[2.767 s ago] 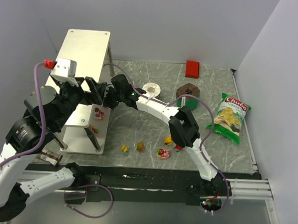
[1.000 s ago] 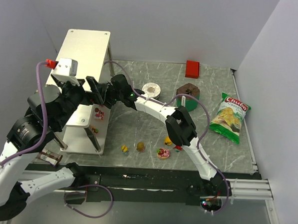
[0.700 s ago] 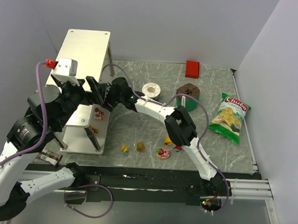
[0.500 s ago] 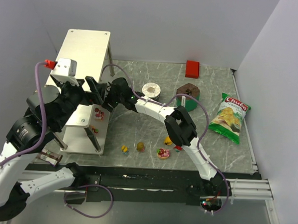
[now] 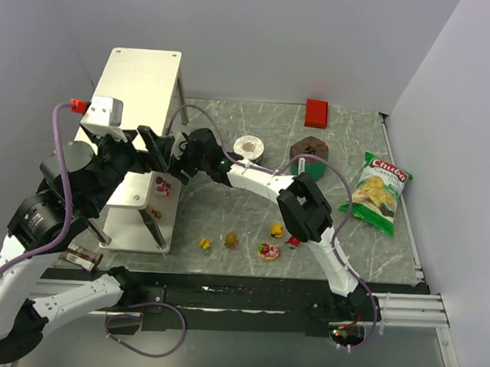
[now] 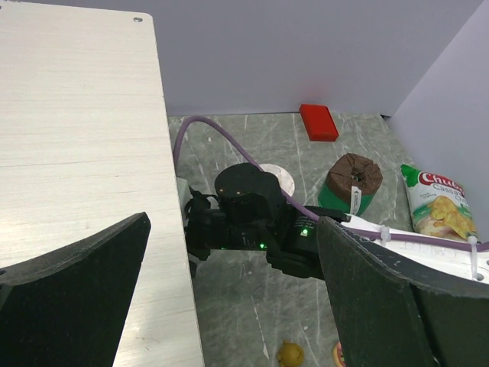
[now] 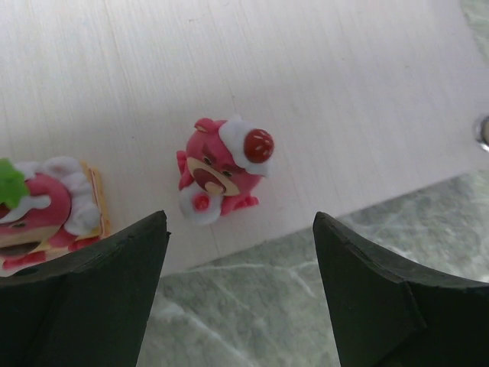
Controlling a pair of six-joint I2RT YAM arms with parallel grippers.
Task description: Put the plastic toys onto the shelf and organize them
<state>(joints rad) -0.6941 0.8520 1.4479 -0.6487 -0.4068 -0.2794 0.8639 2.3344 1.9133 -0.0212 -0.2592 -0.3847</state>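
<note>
R gripper (image 7: 238,229) is down at the lower tier of the shelf (image 5: 140,71), on the tier's desk-side edge. Jaws are wide apart, nothing held.

Pink bear toy (image 7: 221,170) sits free on the white tier surface betw. the two fingers, clear of both and close to the tier's edge. Cake-slice toy (image 7: 46,214) is just beside it on the same tier, partly hidden behind one finger (image 7: 84,298). Can't tell if it touches the bear; looks apart. Corner screw (image 7: 483,130) shows at the tier's edge.

In the top view a small red-green toy (image 5: 155,213) is also on the lower tier, toward its front edge. Too small to ID.

L gripper (image 5: 154,150) hangs over the shelf's right edge, above the R wrist. Jaws are spread wide and empty. The shelf's top tier is bare where visible.

Toys on the desk (image 5: 219,211), all near the front edge, mid-width:
- yellow toy (image 5: 204,243)
- second yellow toy (image 5: 231,239), near the first
- yellow-orange toy (image 5: 276,230)
- pink toy (image 5: 268,250)
- small red toy (image 5: 294,240), partly under the R arm

Other items:
- white cup (image 5: 249,145) and brown-green cup (image 5: 310,154), mid-desk toward the back
- red block (image 5: 316,112), at the back edge
- chip bag (image 5: 376,190), by the right edge
</note>
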